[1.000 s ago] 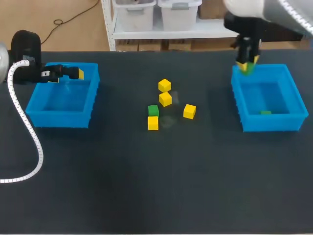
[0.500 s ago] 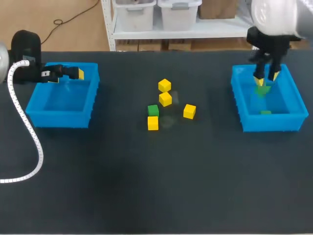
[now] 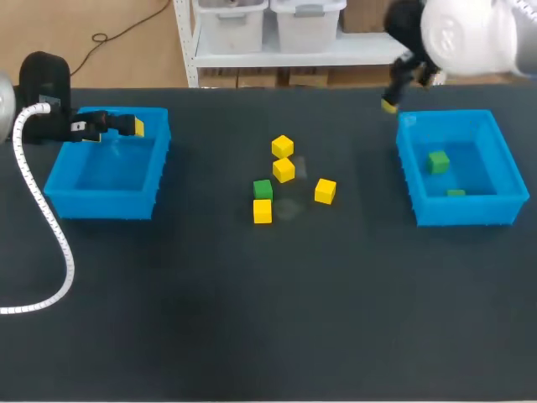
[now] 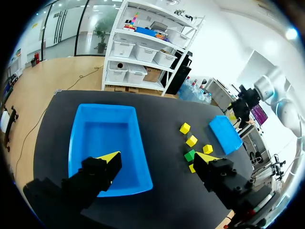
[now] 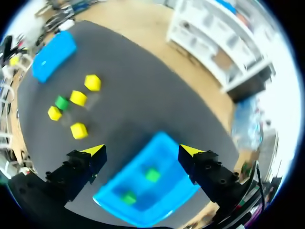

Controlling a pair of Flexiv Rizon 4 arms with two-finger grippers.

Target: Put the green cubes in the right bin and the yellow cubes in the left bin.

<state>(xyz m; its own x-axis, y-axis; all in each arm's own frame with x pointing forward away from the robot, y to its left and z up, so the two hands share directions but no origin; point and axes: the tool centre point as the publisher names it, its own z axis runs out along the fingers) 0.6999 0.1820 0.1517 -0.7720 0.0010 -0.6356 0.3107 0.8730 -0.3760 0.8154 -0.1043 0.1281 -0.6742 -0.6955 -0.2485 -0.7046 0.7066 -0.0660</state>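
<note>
Black table (image 3: 252, 319) surface carries everything you need to watch. Your right gripper (image 5: 142, 151) hangs with its fingers spread wide and nothing between them, up near the far left corner of the right bin (image 3: 449, 115), which already holds two green cubes (image 3: 437, 161).

From that gripper, on the head view, the only green cube on the table (image 3: 263, 190) lies at about 8 o'clock, well apart, in the middle cluster. A cube gives you no long axis to line up with, so its neighbours matter more. One yellow cube (image 3: 263, 211) sits tight at its 6 o'clock, and another (image 3: 284, 170) is near its 1 o'clock.

Your left gripper (image 4: 158, 158), equally wide and empty, hovers over the far rim of the left bin (image 3: 101, 206). That green cube lies at its 4 o'clock, about as far away. My judgement is that the right arm should take it, since the right bin collects green.
</note>
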